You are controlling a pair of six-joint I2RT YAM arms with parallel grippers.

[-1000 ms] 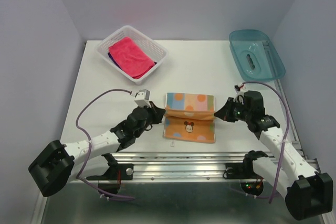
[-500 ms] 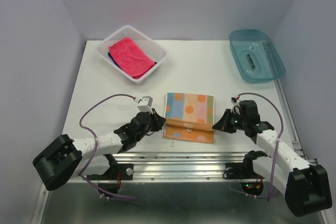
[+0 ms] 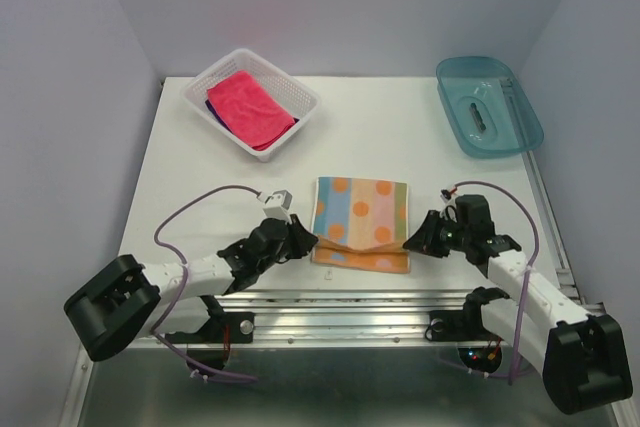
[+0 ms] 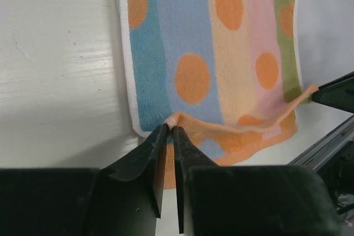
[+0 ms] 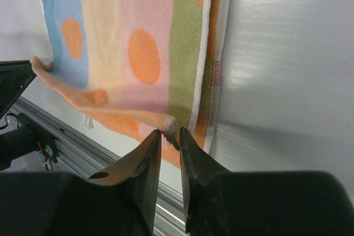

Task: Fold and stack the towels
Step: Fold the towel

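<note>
On the table (image 3: 420, 147), the spotted towel (image 3: 362, 209) lies near the front edge. Its folded flap now reaches further forward, hiding the cartoon print. The left gripper (image 3: 308, 243) and right gripper (image 3: 412, 241), both nearer the front edge than before, are opening at the flap's corners.

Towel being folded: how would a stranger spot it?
On the white table, look at the near edge, between the left pincer and right pincer. The towel there has pastel stripes and orange spots, unlike the plain pink-red towel in the basket.

Upper left, the pink-red towel (image 3: 250, 107) covers all but an edge of the dark purple towel (image 3: 212, 107); upper right, contents of the teal tray (image 3: 510, 127) are too small to identify.
</note>
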